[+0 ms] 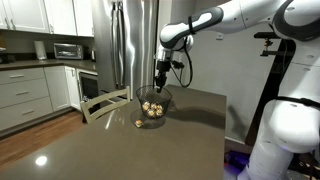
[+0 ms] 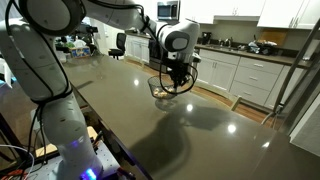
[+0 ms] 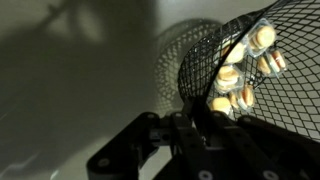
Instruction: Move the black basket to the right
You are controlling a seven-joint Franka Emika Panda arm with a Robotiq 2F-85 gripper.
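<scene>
— How is the light?
— It falls evenly from above in both exterior views. The glossy grey-brown desk [image 1: 200, 110] mirrors bright spots and carries soft shadows.
— And the wrist view?
— It is dim. The round black wire-mesh basket [image 3: 250, 100] throws a netted shadow, and the dark gripper [image 3: 195, 120] is blurred.

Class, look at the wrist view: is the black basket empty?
No, several pale round items lie inside the black basket, showing through its wire mesh.
</scene>
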